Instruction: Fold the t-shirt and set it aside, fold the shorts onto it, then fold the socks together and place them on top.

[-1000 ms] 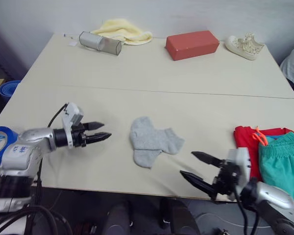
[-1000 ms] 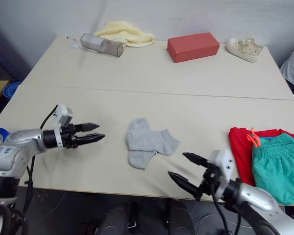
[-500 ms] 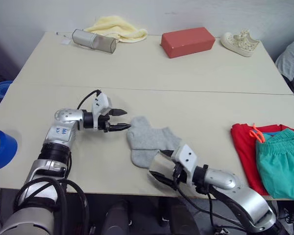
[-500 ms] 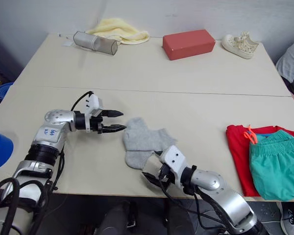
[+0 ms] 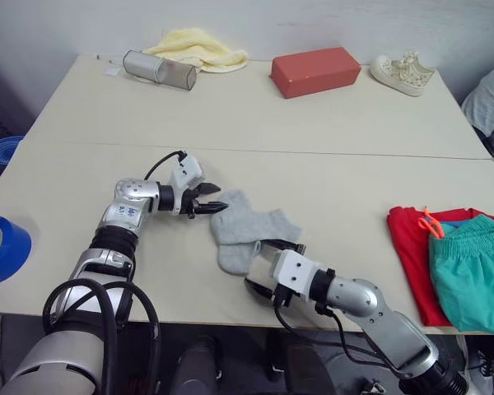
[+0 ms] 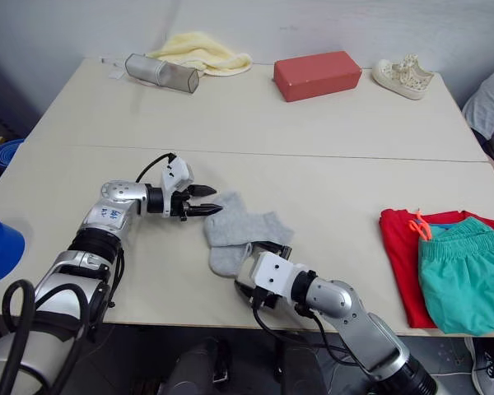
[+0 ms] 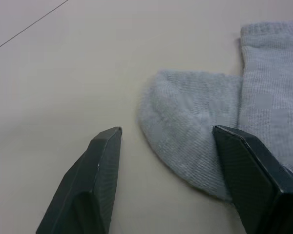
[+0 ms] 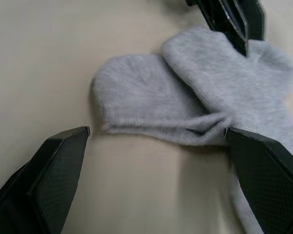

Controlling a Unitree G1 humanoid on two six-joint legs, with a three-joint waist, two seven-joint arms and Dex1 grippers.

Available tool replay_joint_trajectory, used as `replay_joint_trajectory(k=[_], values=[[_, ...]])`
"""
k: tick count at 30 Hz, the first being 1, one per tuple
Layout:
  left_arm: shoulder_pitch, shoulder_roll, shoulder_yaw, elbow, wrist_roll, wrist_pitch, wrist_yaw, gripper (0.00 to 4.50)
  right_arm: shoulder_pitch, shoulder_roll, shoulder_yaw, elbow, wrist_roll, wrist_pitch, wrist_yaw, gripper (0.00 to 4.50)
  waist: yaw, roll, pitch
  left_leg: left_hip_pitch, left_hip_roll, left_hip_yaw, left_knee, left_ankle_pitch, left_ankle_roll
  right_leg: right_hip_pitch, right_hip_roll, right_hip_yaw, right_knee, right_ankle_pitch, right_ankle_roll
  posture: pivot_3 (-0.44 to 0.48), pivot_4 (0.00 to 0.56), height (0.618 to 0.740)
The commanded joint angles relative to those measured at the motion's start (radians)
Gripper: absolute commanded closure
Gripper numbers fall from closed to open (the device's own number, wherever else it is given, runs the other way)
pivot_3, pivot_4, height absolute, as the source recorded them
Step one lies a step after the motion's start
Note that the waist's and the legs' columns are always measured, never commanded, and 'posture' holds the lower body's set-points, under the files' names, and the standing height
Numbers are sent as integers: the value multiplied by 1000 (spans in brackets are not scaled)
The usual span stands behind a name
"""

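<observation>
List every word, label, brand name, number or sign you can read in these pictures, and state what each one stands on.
No text can be read with certainty.
Small blue markings on the left arm's silver forearm casing: too small to read.
White pattern on the blue roll of tape at the table's left edge: too blurred to read.
The red-brown rectangular block, grey knit socks, red t-shirt and teal shorts show no print.
</observation>
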Motion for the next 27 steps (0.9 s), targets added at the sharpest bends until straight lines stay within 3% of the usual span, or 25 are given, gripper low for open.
replay_joint_trajectory(k=[1, 6, 18, 22, 27], values=[[-34, -3, 21, 12, 2, 41, 0, 2802, 28, -7, -10, -30, 8, -73, 48, 0, 0, 0, 0, 0, 0, 0, 0, 0, 0, 0, 0, 0, 0, 0, 0, 0, 150, 740], [-38, -8, 6, 16, 27, 79, 1, 4462, 42, -18, -30, -26, 7, -110, 100, 0, -1, 0, 0, 0, 0, 0, 1, 0, -1, 0, 0, 0, 0, 0, 0, 0, 150, 740], [12, -18, -6, -76, 41, 188, 36, 4491, -95, 114, 47, 146, -93, -140, 112, 0, -1, -1, -1, 1, 1, 0, 9, 0, -1, 1, 0, 1, 8, 0, 0, 0, 150, 740], [35, -14, -5, -135, 33, 227, 37, 4500, -111, 122, 54, 194, -109, -151, 133, 893, -2, -2, -1, 1, 2, 0, 11, 0, 0, 1, 0, 2, 9, 0, 0, 0, 150, 740], [55, -11, 2, -201, 24, 279, 45, 4500, -123, 135, 48, 223, -118, -183, 144, 2632, -2, -2, -1, 1, 2, 0, 12, 0, 0, 1, 0, 2, 11, 0, 0, 0, 150, 740]])
